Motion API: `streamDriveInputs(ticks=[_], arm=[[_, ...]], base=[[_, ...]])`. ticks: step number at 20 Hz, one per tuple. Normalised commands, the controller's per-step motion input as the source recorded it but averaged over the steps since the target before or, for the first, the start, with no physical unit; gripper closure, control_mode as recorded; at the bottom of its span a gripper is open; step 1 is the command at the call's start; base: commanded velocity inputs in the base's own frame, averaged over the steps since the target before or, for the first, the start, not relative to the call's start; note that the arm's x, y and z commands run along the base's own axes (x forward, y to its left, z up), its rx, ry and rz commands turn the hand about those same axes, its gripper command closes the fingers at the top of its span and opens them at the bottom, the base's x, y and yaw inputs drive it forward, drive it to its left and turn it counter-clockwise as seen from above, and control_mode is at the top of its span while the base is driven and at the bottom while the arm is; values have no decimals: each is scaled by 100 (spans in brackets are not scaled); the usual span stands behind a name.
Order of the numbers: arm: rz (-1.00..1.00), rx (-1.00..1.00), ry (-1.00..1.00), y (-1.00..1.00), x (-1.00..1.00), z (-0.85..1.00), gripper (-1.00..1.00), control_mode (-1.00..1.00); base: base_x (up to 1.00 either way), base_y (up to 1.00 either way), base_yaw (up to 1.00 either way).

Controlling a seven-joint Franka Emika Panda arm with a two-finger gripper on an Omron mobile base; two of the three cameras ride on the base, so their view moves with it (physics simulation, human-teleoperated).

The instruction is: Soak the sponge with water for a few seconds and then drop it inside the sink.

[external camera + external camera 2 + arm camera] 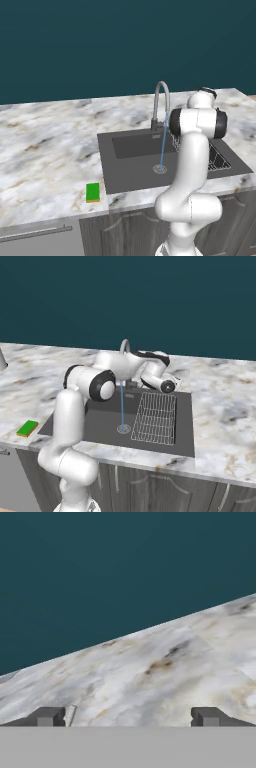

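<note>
no legible writing on sponge (92,192)

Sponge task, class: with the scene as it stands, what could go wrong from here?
1. The sponge lies on the counter's front edge, left of the sink; a clumsy grasp could push it off.
2. The open, empty end effector faces the back counter, far from the sponge, so a wide swing might hit the faucet.
3. The water is thin, easy to miss.

Even, shadowless, slightly soft rendering
</note>
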Motion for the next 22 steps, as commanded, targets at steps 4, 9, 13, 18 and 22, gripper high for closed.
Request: streamDriveInputs(ticks=[4, 9, 13, 18, 22], arm=[[-7, 2, 10, -4, -57, 8, -100, -100], [-3, 1, 1, 0, -53, 30, -100, -100], [-3, 1, 2, 0, -56, 35, -100, -100], [-3, 0, 1, 0, -57, 33, -100, -100], [-4, 0, 9, 0, -45, 17, -100, -100]], base=[[0, 0, 0], [0, 0, 0], [0, 0, 0], [0, 0, 0], [0, 0, 0]])
